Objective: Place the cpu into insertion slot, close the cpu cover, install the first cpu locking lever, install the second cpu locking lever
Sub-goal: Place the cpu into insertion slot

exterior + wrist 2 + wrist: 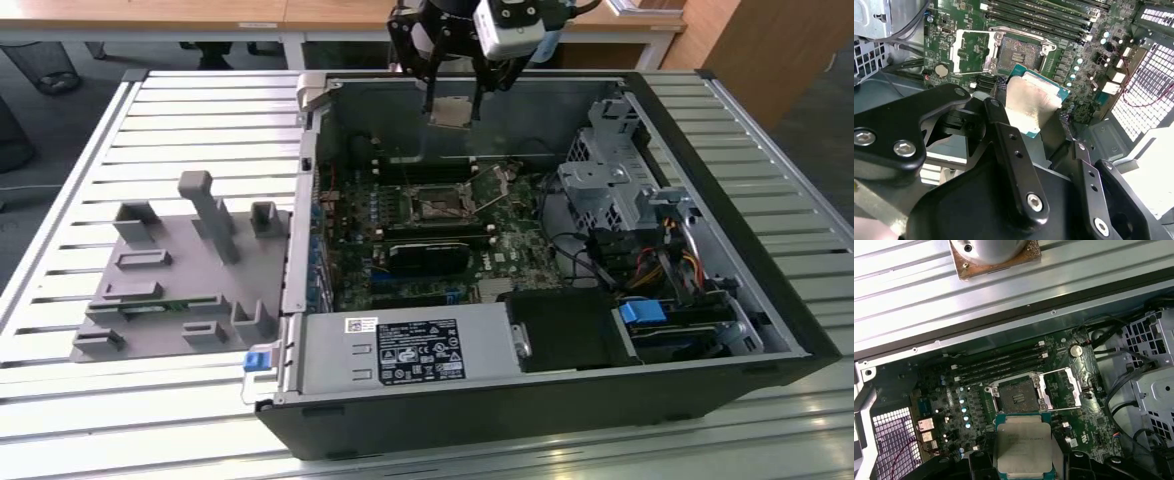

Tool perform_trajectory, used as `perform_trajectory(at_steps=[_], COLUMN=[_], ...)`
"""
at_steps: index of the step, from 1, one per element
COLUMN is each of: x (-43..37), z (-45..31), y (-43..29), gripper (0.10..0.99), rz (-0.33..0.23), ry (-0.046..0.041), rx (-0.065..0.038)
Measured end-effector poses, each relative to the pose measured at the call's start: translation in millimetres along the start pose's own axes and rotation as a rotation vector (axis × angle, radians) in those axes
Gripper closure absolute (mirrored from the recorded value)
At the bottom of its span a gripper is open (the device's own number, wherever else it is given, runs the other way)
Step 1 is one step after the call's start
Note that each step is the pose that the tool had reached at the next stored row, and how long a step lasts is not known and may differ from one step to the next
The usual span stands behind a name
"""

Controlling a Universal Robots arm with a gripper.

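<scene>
Gripper (451, 102) closed to chip width, fingers (1004, 135) clamped on two opposite edges of cpu (451, 112). Cpu is held level, clear of all parts, metal face toward first wrist cam. In the exterior view, gripper and cpu hang over the far wall of the open PC case (534, 415), which lies on its side on the slatted table (200, 110). Insertion slot (434, 205) sits mid-board, lower than cpu and apart from it, no contact. In both wrist views slot (1016, 397) is bare, dark centre exposed. Cpu cover (1064, 387) is swung open and lies just beside slot on motherboard (1089, 435). Cpu (1024, 447) is near slot, not seated. Memory slots (999, 362) run along slot's other side. Grey fixture (174, 270) on table, at the exterior view's left of case.
</scene>
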State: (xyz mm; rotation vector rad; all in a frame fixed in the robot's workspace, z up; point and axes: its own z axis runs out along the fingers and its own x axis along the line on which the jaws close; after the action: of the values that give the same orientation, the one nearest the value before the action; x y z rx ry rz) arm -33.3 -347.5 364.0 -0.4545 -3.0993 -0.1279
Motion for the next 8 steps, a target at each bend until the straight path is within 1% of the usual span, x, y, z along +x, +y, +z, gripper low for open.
perform_trajectory(at_steps=[8], x=[0.0], z=[0.0], y=[0.0], gripper=[0.561], rz=[0.027], ry=[-0.0022], rx=[-0.001])
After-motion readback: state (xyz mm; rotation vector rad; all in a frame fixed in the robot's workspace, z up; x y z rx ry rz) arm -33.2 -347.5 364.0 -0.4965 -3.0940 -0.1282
